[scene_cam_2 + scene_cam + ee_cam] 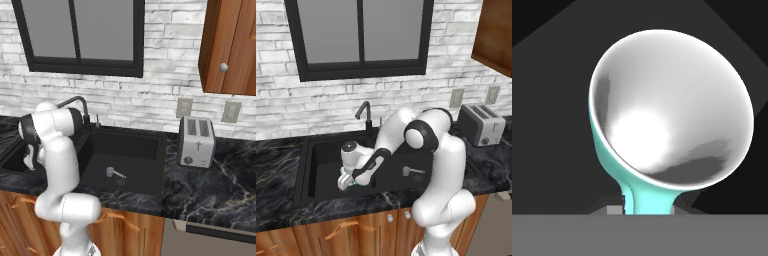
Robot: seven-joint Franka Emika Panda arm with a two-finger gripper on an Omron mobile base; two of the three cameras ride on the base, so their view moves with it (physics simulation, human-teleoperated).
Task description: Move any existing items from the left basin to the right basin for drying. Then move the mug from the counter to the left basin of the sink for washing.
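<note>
My gripper reaches down into the left basin of the black sink and is shut on the teal mug. In the hand view the mug looms close, tilted, its pale inside facing the camera and its teal wall running down into the gripper. I cannot tell whether the mug touches the basin floor. The small silver-grey utensil lies on the floor of the right basin, near its drain. The arm hides the sink's divider.
A black faucet stands behind the sink. A silver toaster sits on the black veined counter to the right. A wooden wall cabinet hangs above it.
</note>
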